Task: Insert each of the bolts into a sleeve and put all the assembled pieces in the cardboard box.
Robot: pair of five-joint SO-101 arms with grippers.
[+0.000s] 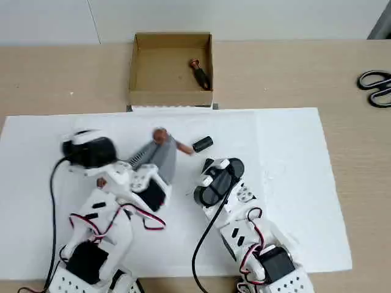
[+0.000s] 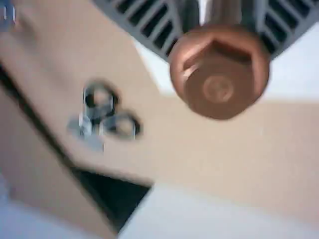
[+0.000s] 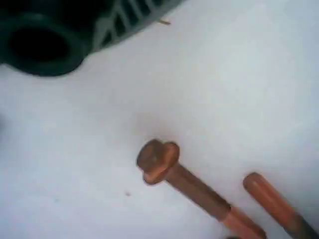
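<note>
Copper hex-flanged bolt [image 2: 219, 74], smooth and round-rimmed, tight between the left arm's ribbed grey fingers [image 2: 134, 20].

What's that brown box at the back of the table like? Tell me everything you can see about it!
The cardboard box is plain brown, roughly square, with low walls and an open top. It sits flat on the tan table, just behind the far edge of the white sheet. Inside, near the wall on the right of the high view, lies one finished piece: a copper-coloured bolt pushed into a dark sleeve, lying slanted on the box floor.
</note>
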